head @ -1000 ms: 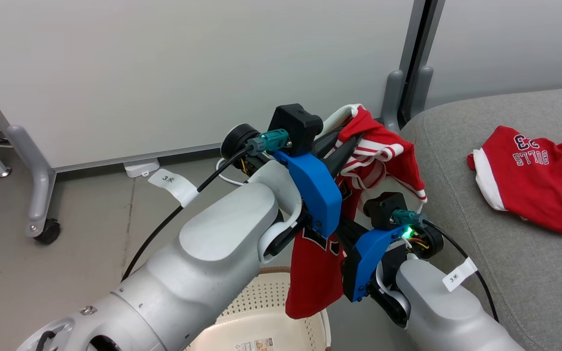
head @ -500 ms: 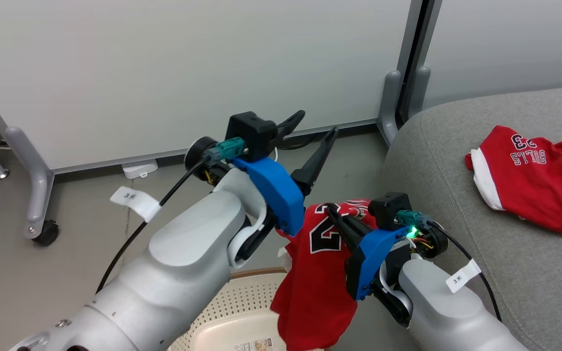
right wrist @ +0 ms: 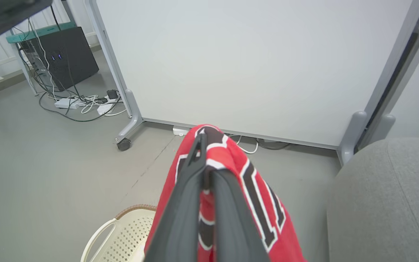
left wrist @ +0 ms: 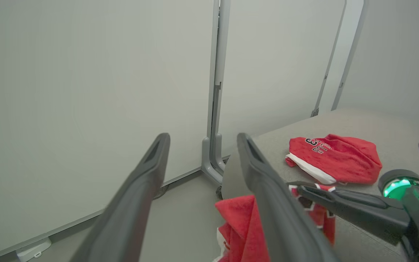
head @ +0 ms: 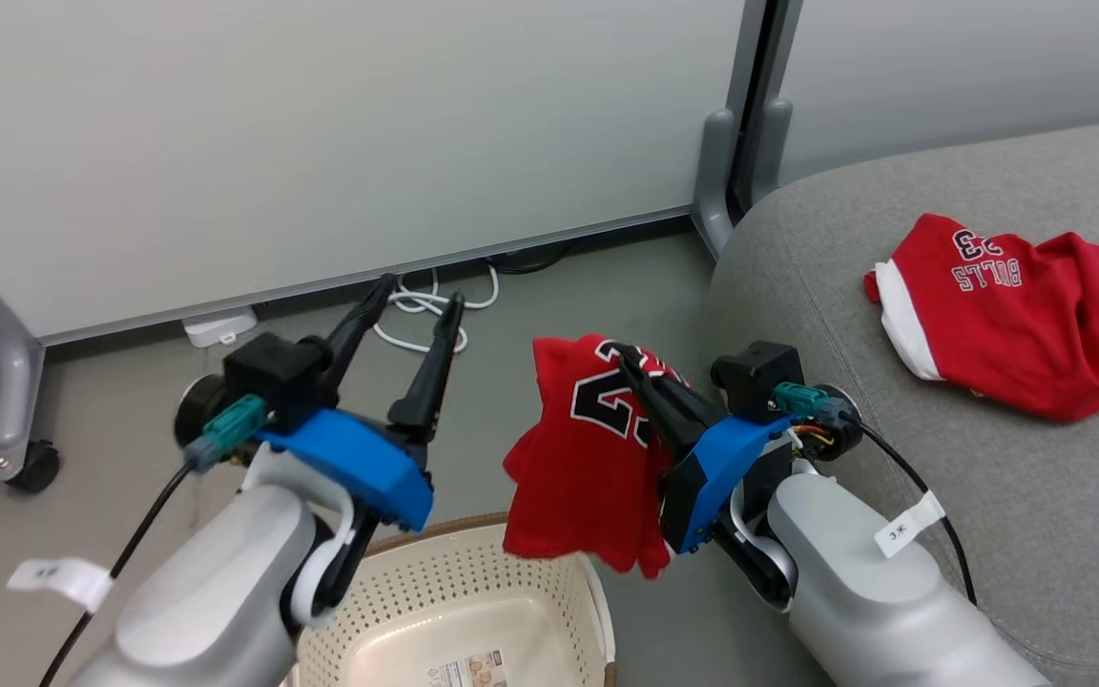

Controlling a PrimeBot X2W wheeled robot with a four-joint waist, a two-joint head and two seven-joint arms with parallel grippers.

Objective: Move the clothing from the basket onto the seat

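grey floor (head: 559, 286) bears a basket (head: 473, 582), label (head: 473, 668) inside; right end effector (head: 618, 355) pinches red jersey (head: 569, 458), left end effector (head: 421, 291) gapes.

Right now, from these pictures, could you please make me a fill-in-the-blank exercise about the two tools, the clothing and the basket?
1. The right tool is ____ on a red jersey with a black-and-white number.
2. The left tool is open and holds ____.
3. On the grey seat lies ____ other red garment.
4. The cream basket has a ____ rim.
Missing words: shut; nothing; one; brown.
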